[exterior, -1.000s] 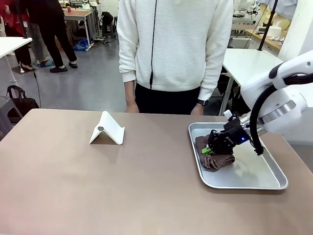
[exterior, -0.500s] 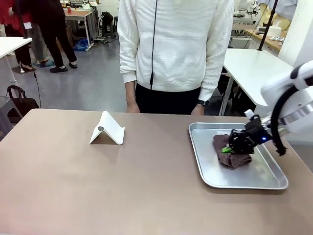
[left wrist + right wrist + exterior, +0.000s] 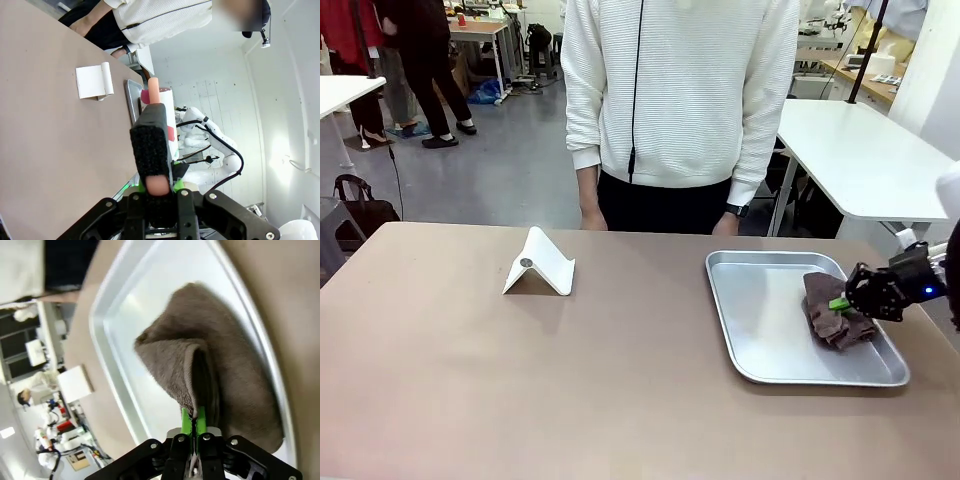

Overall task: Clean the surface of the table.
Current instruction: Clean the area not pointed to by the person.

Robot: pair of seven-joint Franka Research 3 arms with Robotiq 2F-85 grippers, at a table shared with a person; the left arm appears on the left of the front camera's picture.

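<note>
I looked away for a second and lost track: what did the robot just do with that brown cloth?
The right claw, shut on the brown cloth, dragged it across the silver tray from the left side to the right edge. It hasn't let go. The white folded stand, the table and the person stayed put.

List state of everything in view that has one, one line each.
right pincer: shut on the brown cloth, low over the tray's right side
brown cloth: folded, bunched, lying in the tray, pinched at a fold
silver tray: flat on the table, holding the cloth
left pincer: shut on a black-and-pink tool
white stand: upright on the table, untouched
table: not yet wiped
</note>
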